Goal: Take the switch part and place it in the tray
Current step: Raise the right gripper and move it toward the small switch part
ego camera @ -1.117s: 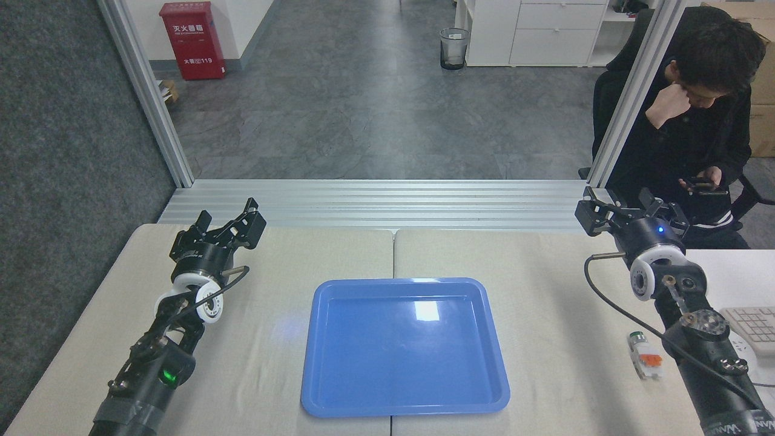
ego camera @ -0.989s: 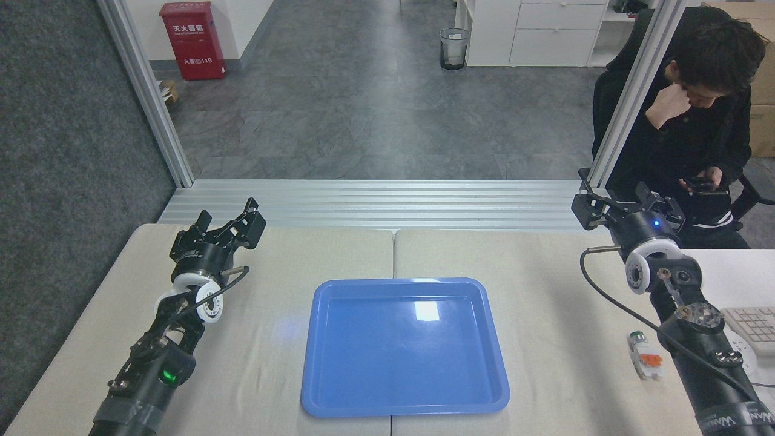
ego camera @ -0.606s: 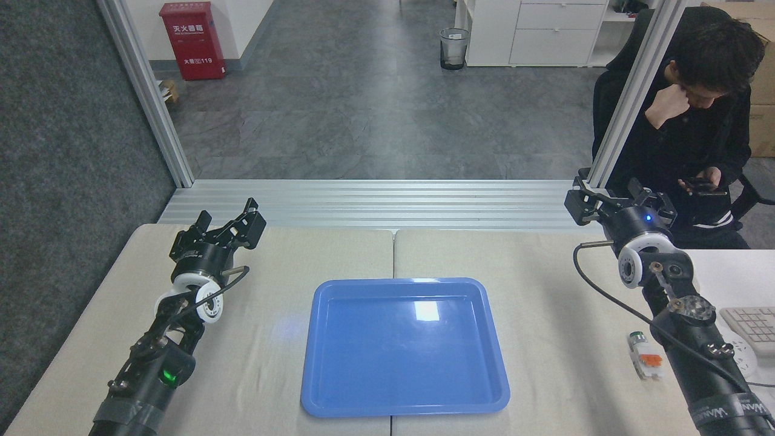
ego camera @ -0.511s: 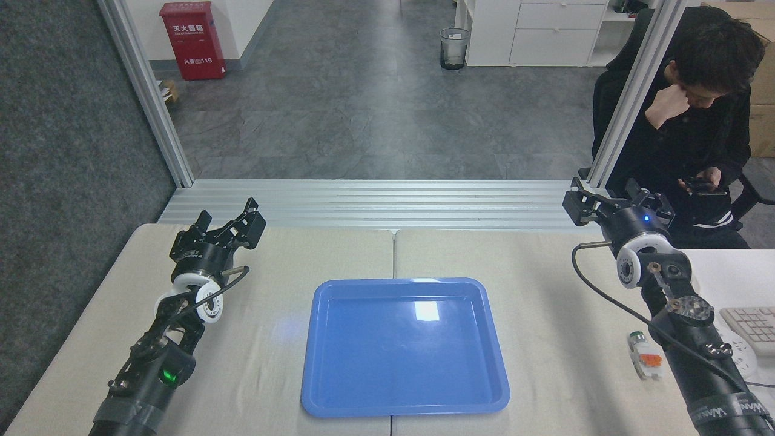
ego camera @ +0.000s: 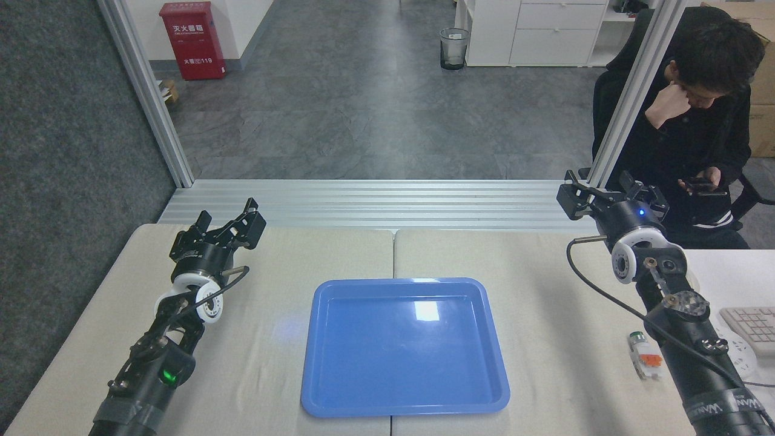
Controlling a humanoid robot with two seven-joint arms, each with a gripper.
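Switch part [ego camera: 643,355], a small white-grey plastic block with orange middle and dark green cap, lies at lower right on the table, beside the right arm. It looks light, stiff and smooth; gripping across its long flat sides seems best. Glossy blue rectangular tray [ego camera: 312,363] sits centre, empty. Right gripper [ego camera: 596,195], upper right, and left gripper [ego camera: 230,225] both stand open, holding nothing.

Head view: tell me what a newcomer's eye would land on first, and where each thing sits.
The glossy blue tray dominates, lying empty at the middle of the beige table. Either side of it a black arm reaches forward, the left gripper and the right gripper both open near the table's far edge. The small switch part, white with orange and a green cap, lies right of the tray beside the right arm, and a person sits beyond looking at a phone.
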